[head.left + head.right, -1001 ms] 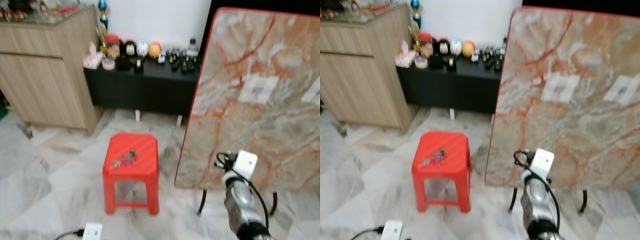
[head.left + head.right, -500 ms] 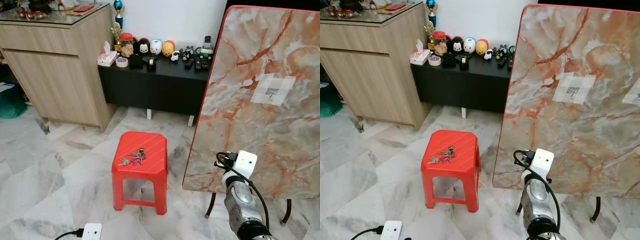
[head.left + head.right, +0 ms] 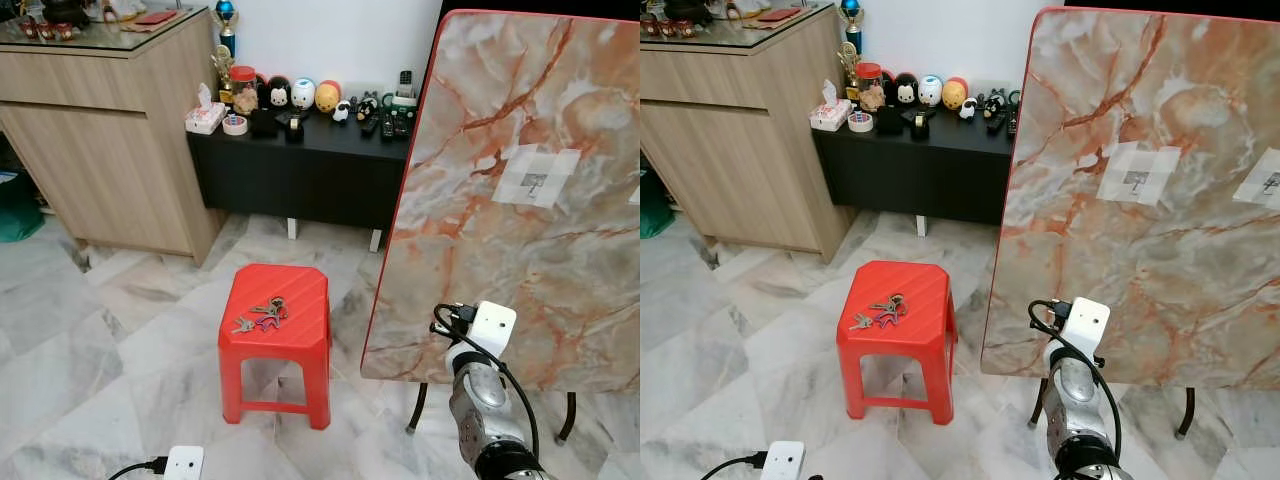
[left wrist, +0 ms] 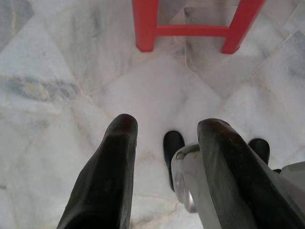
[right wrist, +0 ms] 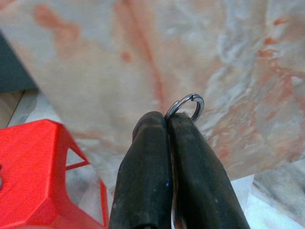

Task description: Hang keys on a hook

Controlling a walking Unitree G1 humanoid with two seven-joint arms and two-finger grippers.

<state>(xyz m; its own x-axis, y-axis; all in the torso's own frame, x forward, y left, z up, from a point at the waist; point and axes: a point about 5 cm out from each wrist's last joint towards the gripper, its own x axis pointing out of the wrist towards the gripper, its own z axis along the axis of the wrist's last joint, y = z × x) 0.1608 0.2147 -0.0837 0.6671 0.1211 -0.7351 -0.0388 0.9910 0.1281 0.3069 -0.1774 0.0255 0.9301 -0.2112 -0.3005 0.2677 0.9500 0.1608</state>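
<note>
Silver key ring (image 5: 186, 107) btwn right gripper (image 5: 167, 125) fingertips

Red stool (image 3: 277, 320), orange-veined marble board (image 3: 520, 200)

Bunch of keys (image 3: 262, 313) flat on red stool (image 3: 279, 330); hook (image 3: 537, 182) on upright marble board (image 3: 520, 200).

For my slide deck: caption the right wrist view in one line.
Right gripper, fingers pressed shut on a metal key ring, faces the upright marble-patterned tabletop, with the red stool beside it.
</note>
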